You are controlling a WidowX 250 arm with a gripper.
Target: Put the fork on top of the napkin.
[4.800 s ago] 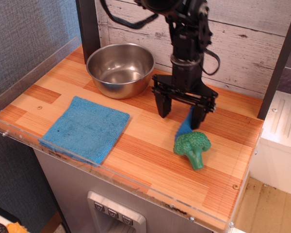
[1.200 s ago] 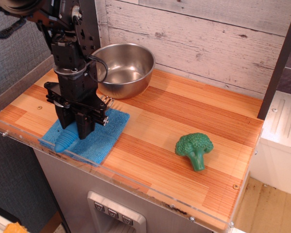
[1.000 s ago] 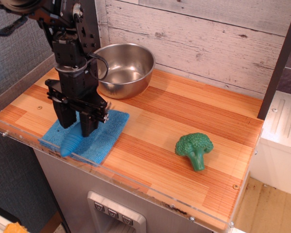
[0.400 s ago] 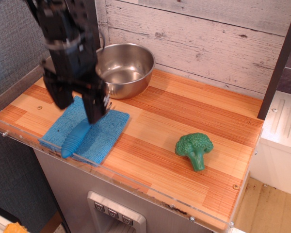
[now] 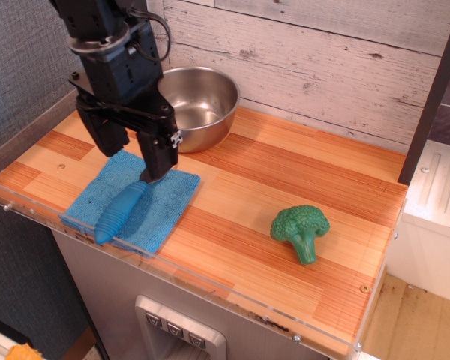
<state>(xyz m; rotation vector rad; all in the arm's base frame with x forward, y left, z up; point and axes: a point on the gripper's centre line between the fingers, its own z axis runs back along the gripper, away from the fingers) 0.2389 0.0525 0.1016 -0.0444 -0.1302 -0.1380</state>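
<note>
The fork (image 5: 120, 211) lies on the blue napkin (image 5: 165, 204) at the front left of the counter. Its ribbed blue handle points toward the front edge; its tines are hidden behind my right finger. My gripper (image 5: 133, 156) hangs open above the napkin's far part, clear of the fork, holding nothing. One finger (image 5: 159, 155) stands over the fork's tine end, the other finger (image 5: 109, 139) stands to the left.
A steel bowl (image 5: 199, 105) stands at the back, just behind my gripper. A green toy broccoli (image 5: 301, 229) lies at the front right. A clear plastic lip (image 5: 210, 281) runs along the counter's front and left edges. A wooden wall is behind.
The gripper carried the fork from beside the broccoli to the napkin, let go of it there, and has risen; the fork stays on the napkin.
</note>
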